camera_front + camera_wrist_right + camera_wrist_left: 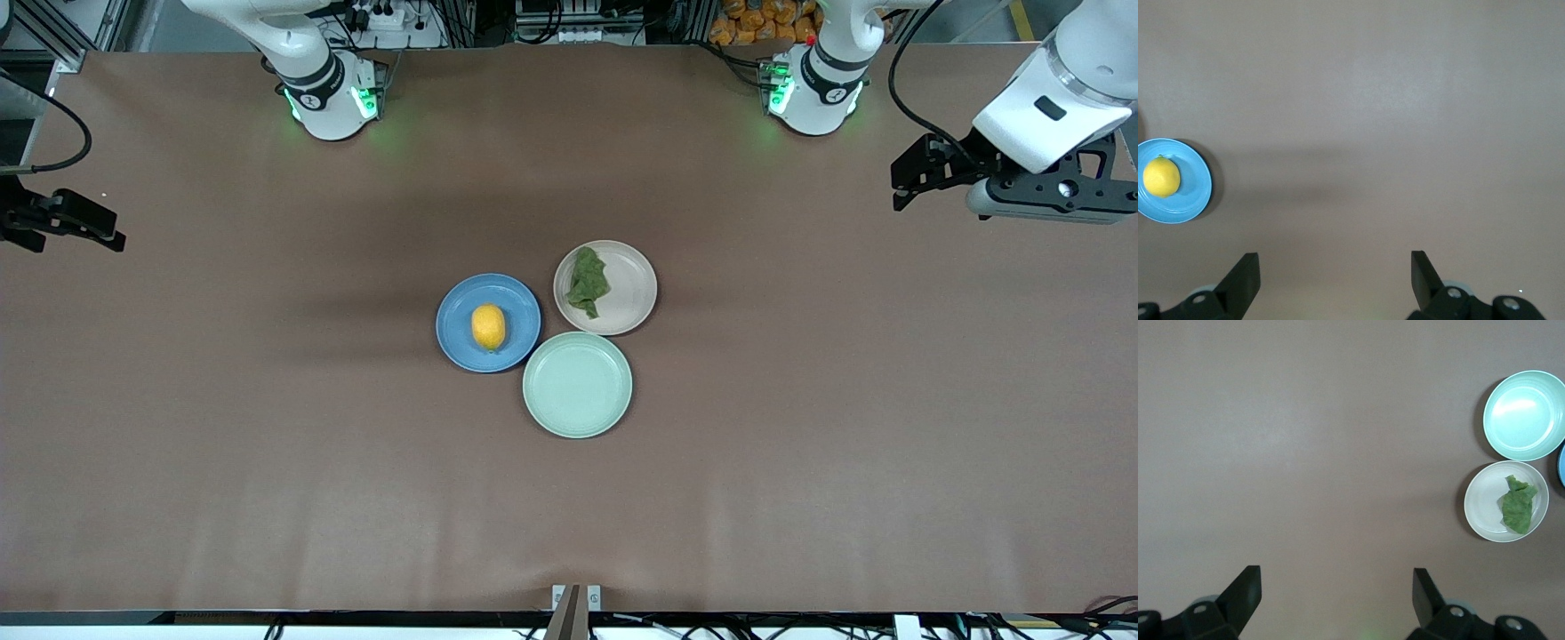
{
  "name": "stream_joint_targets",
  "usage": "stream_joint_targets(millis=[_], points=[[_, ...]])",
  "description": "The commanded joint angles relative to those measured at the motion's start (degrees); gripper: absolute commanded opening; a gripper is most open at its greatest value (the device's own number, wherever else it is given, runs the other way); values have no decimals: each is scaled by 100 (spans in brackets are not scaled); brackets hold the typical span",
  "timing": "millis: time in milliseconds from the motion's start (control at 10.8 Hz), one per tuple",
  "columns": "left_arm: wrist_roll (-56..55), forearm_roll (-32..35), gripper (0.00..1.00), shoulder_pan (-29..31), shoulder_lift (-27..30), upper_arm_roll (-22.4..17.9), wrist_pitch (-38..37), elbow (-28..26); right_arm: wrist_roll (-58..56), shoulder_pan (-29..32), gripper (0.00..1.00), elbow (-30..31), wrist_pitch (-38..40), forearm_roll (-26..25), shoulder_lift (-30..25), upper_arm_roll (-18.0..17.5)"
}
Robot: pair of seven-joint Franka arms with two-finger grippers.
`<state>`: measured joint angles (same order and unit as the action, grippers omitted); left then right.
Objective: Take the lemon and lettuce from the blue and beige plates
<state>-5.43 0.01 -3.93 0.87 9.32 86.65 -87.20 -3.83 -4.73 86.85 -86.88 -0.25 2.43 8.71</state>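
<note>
The table (267, 462) carries 3 plates, 1 lemon and 1 lettuce piece, with 2 arms above it. The 3 plates sit clustered at mid-table, rims touching or nearly so: 1 blue plate (453, 342) toward the right arm's end, 1 beige plate (633, 293) toward the left arm's end and farthest from the front camera, and 1 mint plate (577, 385) nearest that camera. The mint plate holds nothing. The left gripper (907, 185) hangs over bare table at the left arm's end, well apart from the plates; its 2 fingers (1245, 590) stand wide apart and hold nothing. The right gripper (111, 238) hangs over bare table at the right arm's end, also well apart from the plates; its 2 fingers (1245, 273) are spread wide and hold nothing. The lettuce (588, 282), 1 crumpled green piece, lies on the beige plate, off-centre toward the blue plate. The lemon (488, 327), 1 yellow oval, lies at the centre of the blue plate.
</note>
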Motion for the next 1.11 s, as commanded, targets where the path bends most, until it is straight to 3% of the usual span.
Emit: stream_joint_targets(millis=[0,556,1020], points=[[42,-62,100,6,18,26,-87,19,5,113,100,-98,75,112,47,-62],[-80,-62,100,6,1,315,141,-577,-3,104,100,-98,84,112,47,-62],[-791,-123,100,-64,-148,676,1212,-1440,-3,95,100,-107,75,112,47,-62]])
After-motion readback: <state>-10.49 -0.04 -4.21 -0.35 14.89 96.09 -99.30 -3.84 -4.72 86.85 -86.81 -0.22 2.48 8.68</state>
